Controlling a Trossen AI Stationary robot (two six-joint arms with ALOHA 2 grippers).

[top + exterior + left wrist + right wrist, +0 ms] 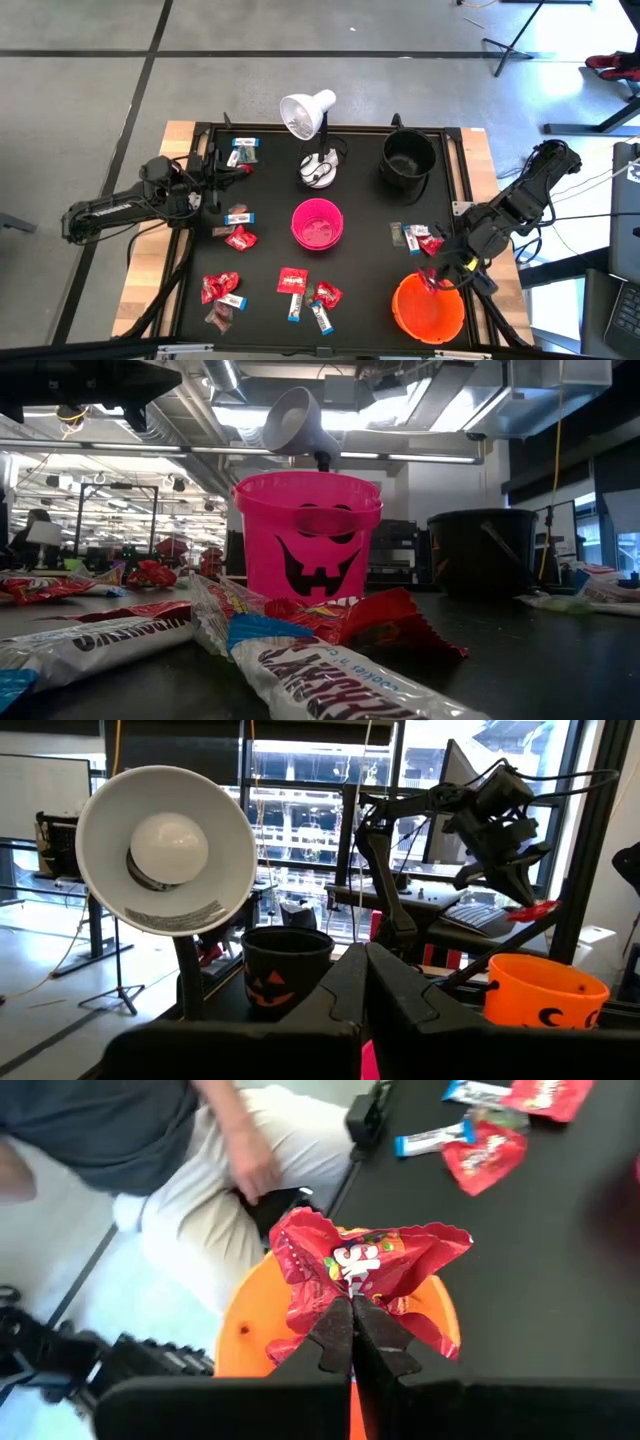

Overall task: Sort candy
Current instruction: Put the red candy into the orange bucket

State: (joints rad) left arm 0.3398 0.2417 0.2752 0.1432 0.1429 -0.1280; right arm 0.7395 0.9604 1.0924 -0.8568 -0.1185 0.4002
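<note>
Right now I have the right gripper (352, 1312) pinched shut on a shiny red packet (365, 1270), holding it just above the orange bucket (428, 308), so the step in hand looks like the drop: next I'd open the jaws with the packet square over the mouth. My left gripper (365, 970) waits closed at the table's left edge, near the white lamp (308, 113). The rest of the candy (224, 290) lies scattered on the black mat (360, 200); I can read Hershey's on a white wrapper.
</note>
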